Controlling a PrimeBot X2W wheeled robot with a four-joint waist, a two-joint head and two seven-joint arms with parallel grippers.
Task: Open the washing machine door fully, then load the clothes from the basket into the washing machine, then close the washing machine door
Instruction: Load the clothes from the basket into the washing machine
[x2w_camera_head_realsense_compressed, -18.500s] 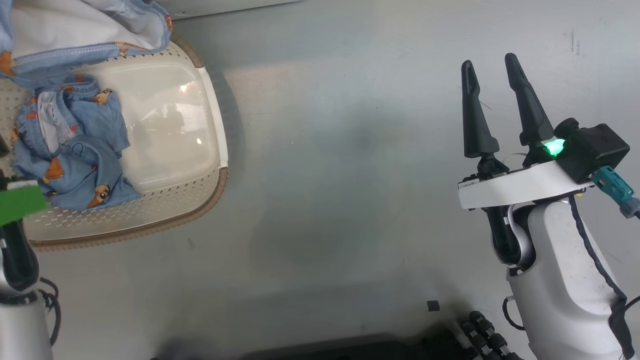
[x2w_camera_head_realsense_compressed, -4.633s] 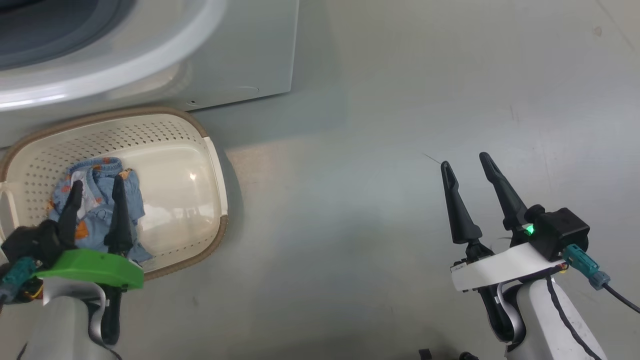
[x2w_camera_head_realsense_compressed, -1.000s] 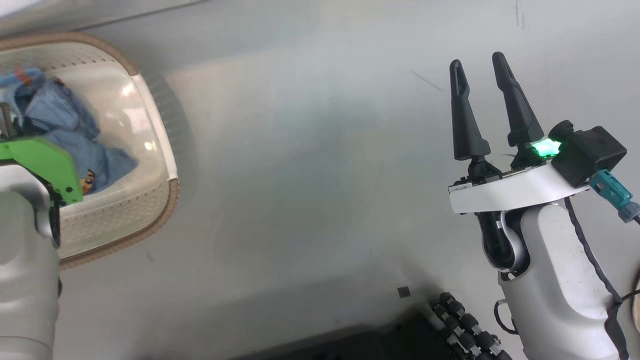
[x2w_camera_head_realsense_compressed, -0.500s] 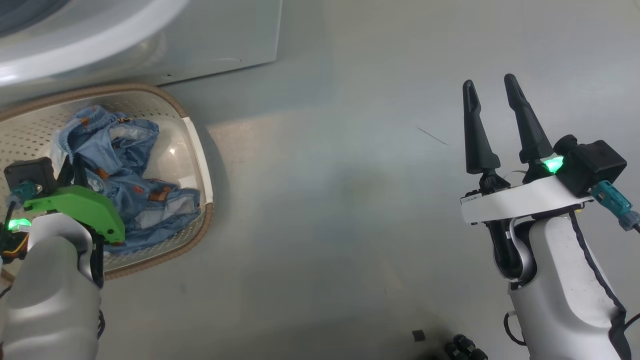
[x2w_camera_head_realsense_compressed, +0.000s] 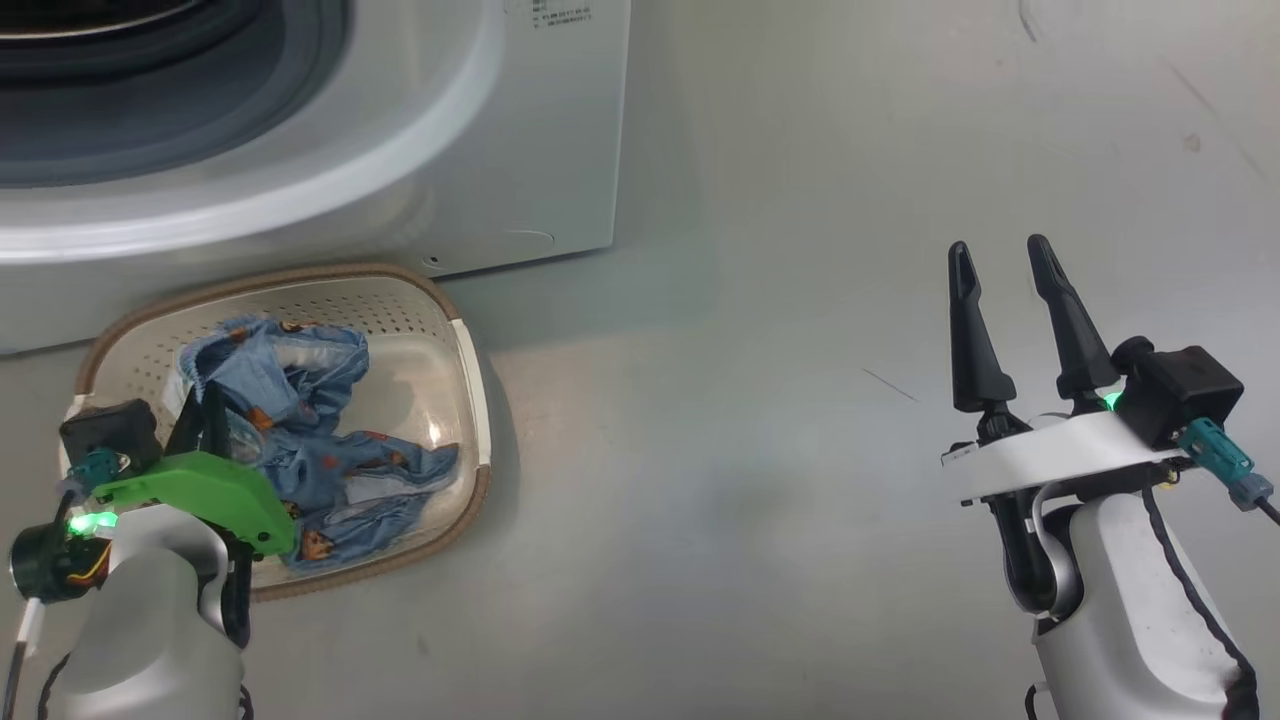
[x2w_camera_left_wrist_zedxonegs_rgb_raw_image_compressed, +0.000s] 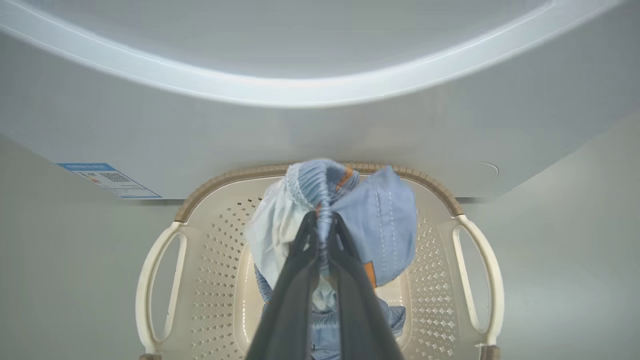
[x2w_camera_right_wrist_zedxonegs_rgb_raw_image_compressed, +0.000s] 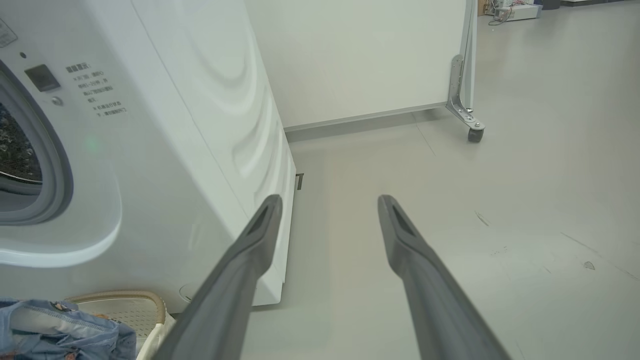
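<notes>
A: Left wrist view: what do the left fingers (x2w_camera_left_wrist_zedxonegs_rgb_raw_image_compressed: 295, 290) hold?
B: They're clamped on the blue garment (x2w_camera_left_wrist_zedxonegs_rgb_raw_image_compressed: 380, 220), over the basket (x2w_camera_left_wrist_zedxonegs_rgb_raw_image_compressed: 225, 177) by the washing machine (x2w_camera_left_wrist_zedxonegs_rgb_raw_image_compressed: 320, 130).
A: And the right fingers (x2w_camera_right_wrist_zedxonegs_rgb_raw_image_compressed: 240, 270)?
B: Apart, empty, over the floor (x2w_camera_right_wrist_zedxonegs_rgb_raw_image_compressed: 450, 175).

I counted one washing machine (x2w_camera_head_realsense_compressed: 540, 120), one basket (x2w_camera_head_realsense_compressed: 380, 300) with two white handles (x2w_camera_left_wrist_zedxonegs_rgb_raw_image_compressed: 495, 300), and one blue bear-print garment (x2w_camera_head_realsense_compressed: 340, 480) in view. One blue label (x2w_camera_left_wrist_zedxonegs_rgb_raw_image_compressed: 107, 179) sat on the machine. I had two grippers: my left gripper (x2w_camera_left_wrist_zedxonegs_rgb_raw_image_compressed: 322, 222) and my right gripper (x2w_camera_head_realsense_compressed: 998, 245).
</notes>
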